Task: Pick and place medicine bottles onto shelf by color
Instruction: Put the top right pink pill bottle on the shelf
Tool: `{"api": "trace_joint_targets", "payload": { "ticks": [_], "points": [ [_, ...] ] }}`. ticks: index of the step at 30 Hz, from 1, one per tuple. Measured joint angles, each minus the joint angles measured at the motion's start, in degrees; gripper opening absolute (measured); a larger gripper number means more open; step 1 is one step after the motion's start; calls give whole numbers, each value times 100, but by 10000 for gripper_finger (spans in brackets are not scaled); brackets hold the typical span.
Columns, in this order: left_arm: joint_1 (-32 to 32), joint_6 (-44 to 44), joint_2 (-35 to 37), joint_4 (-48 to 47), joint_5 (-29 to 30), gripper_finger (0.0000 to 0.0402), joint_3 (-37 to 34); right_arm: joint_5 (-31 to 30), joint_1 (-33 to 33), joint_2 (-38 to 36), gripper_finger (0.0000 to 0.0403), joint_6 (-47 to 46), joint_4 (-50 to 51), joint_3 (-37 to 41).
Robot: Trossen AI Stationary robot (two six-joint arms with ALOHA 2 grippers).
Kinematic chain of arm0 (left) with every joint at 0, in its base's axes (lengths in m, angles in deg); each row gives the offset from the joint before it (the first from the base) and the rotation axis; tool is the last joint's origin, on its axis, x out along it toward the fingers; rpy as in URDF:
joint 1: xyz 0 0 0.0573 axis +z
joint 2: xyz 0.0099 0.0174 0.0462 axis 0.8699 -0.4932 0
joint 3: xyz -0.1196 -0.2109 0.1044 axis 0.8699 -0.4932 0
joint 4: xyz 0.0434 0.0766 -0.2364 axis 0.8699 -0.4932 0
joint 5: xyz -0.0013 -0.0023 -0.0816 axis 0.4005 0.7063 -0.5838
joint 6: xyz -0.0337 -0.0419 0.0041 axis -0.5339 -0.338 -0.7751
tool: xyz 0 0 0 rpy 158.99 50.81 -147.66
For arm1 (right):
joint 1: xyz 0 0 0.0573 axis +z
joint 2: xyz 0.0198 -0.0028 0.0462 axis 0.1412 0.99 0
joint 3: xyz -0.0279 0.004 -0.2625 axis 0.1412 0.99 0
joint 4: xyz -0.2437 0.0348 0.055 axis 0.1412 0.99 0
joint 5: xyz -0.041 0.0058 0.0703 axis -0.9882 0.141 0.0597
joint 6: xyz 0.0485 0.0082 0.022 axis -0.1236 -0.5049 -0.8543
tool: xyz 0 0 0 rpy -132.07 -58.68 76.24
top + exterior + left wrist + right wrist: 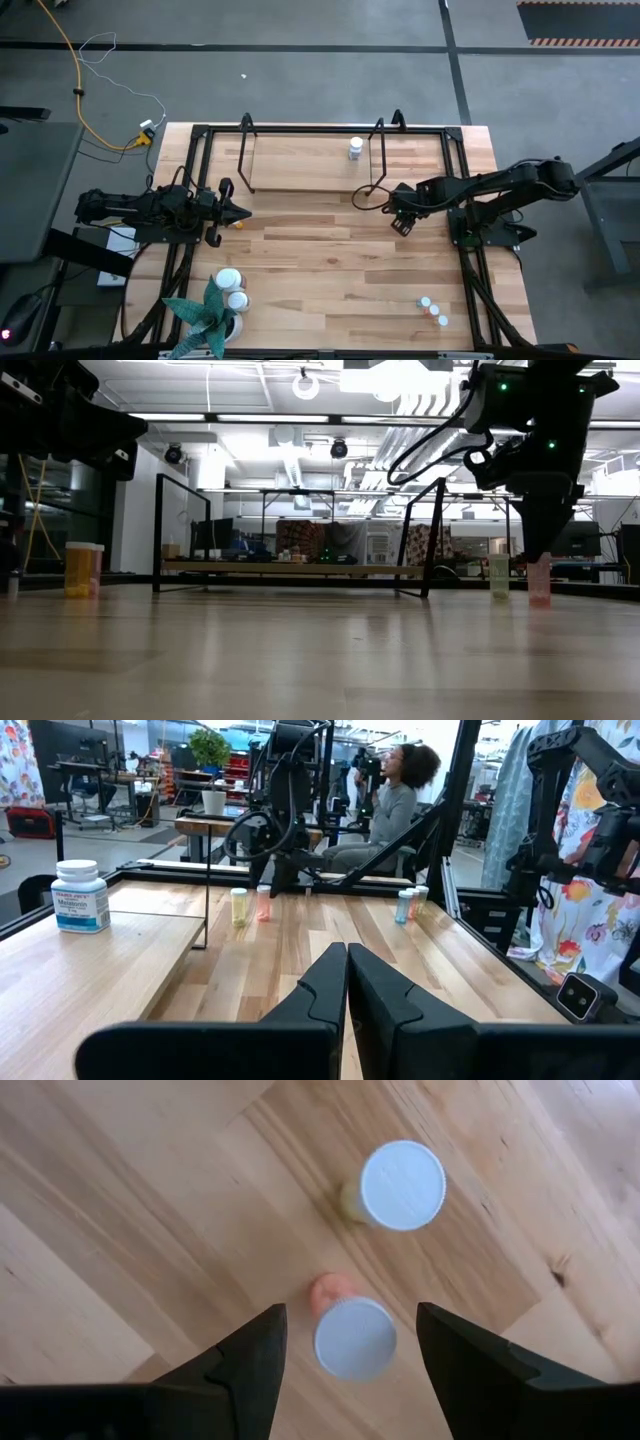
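right pincer [345, 1345] part open, we see it straddling the pink bottle [352, 1335] on the table [330, 270] near the shelf [310, 165], likely lined up for a grasp | bottle upright, long axis vertical, white cap up; yellow bottle [400, 1185] just beside | left pincer [347, 982] shut, waiting at table's left

You are looking at only one readable label: the white bottle [81, 895] standing on the shelf [150, 915] is showing a blue-and-white label with the word "Melatonin" on it. The smaller print around that word is staying too fine to read.
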Motion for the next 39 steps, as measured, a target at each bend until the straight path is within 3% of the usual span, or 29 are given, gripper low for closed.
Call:
{"api": "trace_joint_targets", "payload": {
  "ticks": [8,24,39],
  "points": [
    [2,0,0,0,0,3,0,65,0,0,211,-103,4,0],
    [1,0,0,0,0,3,0,27,0,0,135,-103,7,0],
    [2,0,0,0,0,3,0,23,0,0,121,-103,9,0]
  ]
}}
